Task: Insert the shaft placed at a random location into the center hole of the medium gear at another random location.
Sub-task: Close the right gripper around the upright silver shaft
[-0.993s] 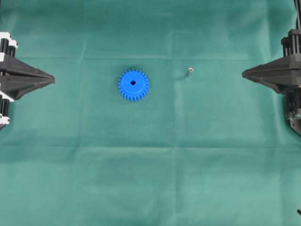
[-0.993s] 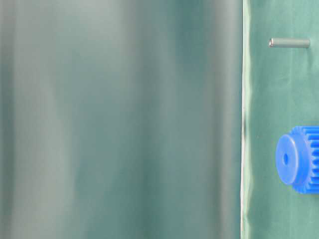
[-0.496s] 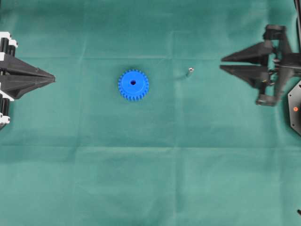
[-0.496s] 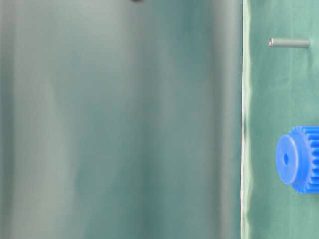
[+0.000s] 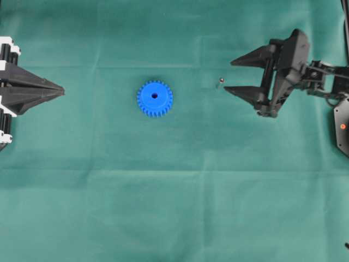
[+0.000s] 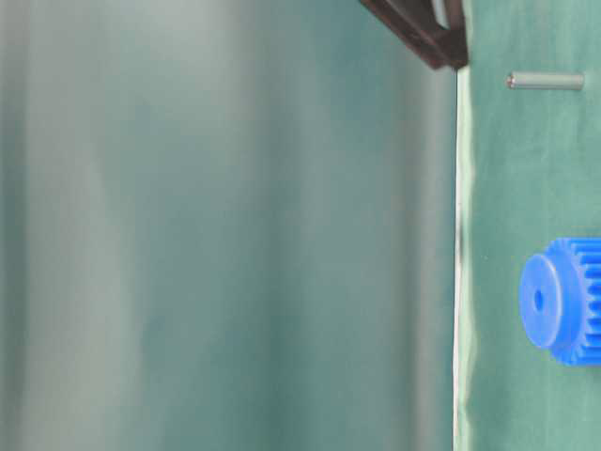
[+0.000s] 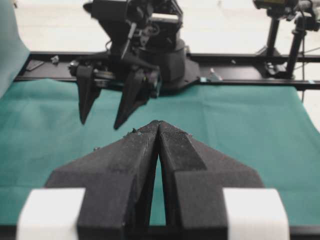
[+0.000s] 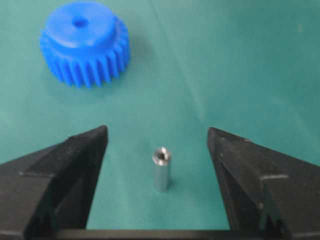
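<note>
Creased green cloth [image 5: 180,207] over the tabletop, blue gear [image 5: 154,98] and upright pin [image 8: 161,168] mid-cloth, right claw [image 5: 231,76] spread wide beside the pin, left claw [image 7: 158,125] pressed together at the left edge

No readable text, label or number — none anywhere.

My right tool [image 5: 228,75] reaches in from the right edge with its two fingers [image 8: 65,165] spread wide, tips pointing toward the middle and angled down. My left tool [image 5: 61,91] sits at the left edge, its fingers [image 7: 135,165] pressed together into one point, aimed straight at the right tool opposite.
</note>
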